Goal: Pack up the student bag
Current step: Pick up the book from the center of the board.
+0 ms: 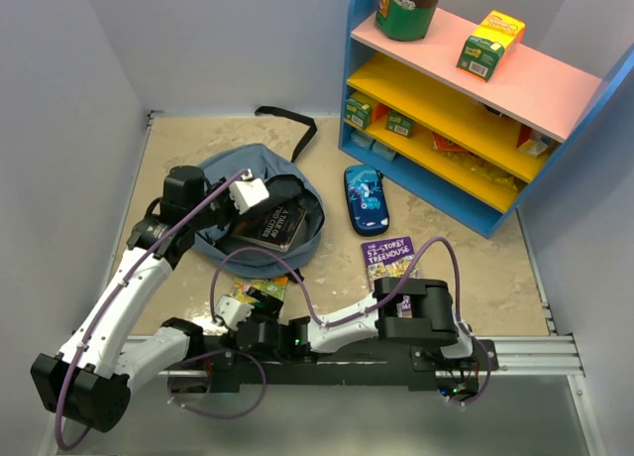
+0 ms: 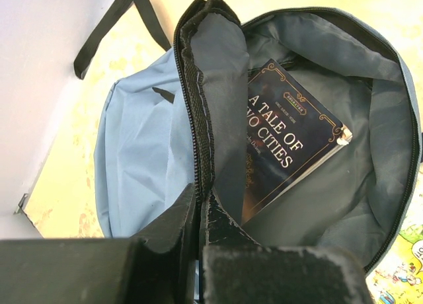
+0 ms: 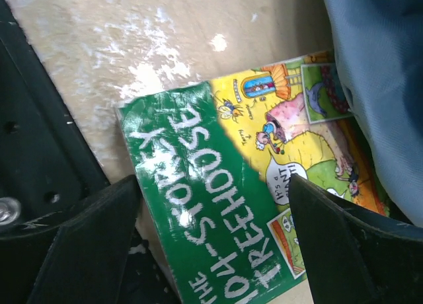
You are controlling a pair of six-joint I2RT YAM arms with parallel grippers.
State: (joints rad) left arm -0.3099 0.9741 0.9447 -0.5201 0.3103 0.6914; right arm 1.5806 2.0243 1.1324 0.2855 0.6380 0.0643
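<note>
Top view, student bag: I see it lying open on the table, at 9 o'clock from the pencil case.
Top view, left gripper: at the 11 o'clock edge of the bag's mouth.
Top view, right gripper: low over the green book, at 6 o'clock from the bag.
Top view, purple book: at 6 o'clock from the pencil case.
Left wrist, pincer: fingers together, clamped on the bag's zippered rim, which stands up in a fold.
Left wrist, inside the bag: a dark book lies slanted on the lining.
Right wrist, pincer: wide apart, one finger by the left edge of the green book, the other over its cover; I cannot tell whether they touch it.
Right wrist, bag: blue fabric covers the book's 2 o'clock corner.
</note>
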